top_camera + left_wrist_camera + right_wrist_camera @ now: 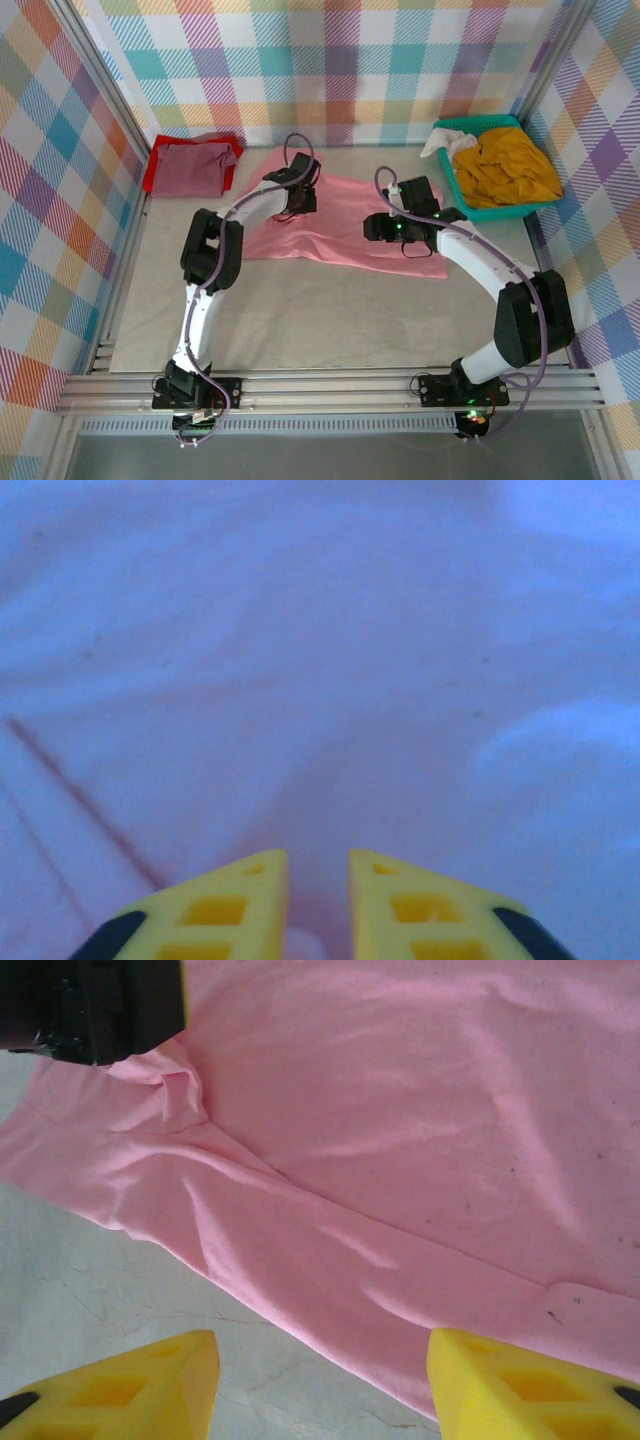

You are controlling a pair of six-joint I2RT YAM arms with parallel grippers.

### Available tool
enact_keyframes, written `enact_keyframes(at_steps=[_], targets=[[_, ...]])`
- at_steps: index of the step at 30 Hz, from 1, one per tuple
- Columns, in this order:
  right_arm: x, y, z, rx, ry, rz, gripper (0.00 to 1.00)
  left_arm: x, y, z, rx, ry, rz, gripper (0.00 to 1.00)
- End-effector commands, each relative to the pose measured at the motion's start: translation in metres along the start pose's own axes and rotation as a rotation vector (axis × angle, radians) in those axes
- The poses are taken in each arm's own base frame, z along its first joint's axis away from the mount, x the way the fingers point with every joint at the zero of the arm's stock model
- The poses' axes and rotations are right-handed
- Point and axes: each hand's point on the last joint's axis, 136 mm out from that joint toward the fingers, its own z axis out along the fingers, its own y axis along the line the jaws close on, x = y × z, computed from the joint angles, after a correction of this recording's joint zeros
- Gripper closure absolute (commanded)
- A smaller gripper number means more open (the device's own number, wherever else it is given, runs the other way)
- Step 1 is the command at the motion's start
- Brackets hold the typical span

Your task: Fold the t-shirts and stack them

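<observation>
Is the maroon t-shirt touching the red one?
Touching: the top external view shows the maroon t-shirt lying on the red t-shirt, covering most of it.

Salmon-pink t-shirt (338, 226), teal basket (495, 212)

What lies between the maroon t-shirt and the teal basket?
The salmon-pink t-shirt lies spread there, with the left gripper and right gripper over it; the top view shows this.

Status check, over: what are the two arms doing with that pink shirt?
Left gripper down on salmon-pink t-shirt, jaws near-closed, grip unclear. Right gripper open, held above the shirt. Teal basket off to the side, apart.
</observation>
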Motion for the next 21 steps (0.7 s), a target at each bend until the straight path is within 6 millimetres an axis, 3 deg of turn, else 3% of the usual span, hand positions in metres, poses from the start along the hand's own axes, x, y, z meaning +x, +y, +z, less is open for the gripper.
enact_keyframes(at_steps=[1,4,6,7,9,11,14,17,21], targets=[[-0.001,0.002,-0.007,-0.002,-0.013,0.001,0.43,-0.017,-0.016,-0.036,-0.045,-0.047,0.163,0.72],[-0.001,0.002,-0.008,0.000,-0.015,0.006,0.42,-0.036,-0.027,-0.075,0.030,-0.147,0.131,0.71],[-0.002,0.002,-0.007,-0.002,-0.019,0.008,0.43,-0.041,-0.024,-0.101,0.102,-0.224,0.057,0.67],[-0.001,0.001,-0.006,-0.002,-0.017,0.010,0.43,-0.041,-0.017,-0.114,0.133,-0.256,0.003,0.61],[0.000,-0.001,-0.001,0.005,-0.015,0.019,0.40,-0.033,0.004,-0.130,0.156,-0.289,-0.090,0.60],[0.001,-0.006,0.004,0.025,-0.001,0.039,0.40,-0.016,0.032,-0.137,0.143,-0.295,-0.179,0.55],[0.006,-0.024,0.012,0.101,0.026,0.123,0.44,0.021,0.078,-0.128,0.123,-0.263,-0.324,0.55],[0.015,-0.039,0.021,0.099,0.052,0.243,0.54,0.064,0.112,-0.103,0.121,-0.182,-0.440,0.56],[0.030,-0.049,0.035,0.082,0.080,0.322,0.82,0.106,0.125,-0.078,0.104,-0.066,-0.470,0.59]])
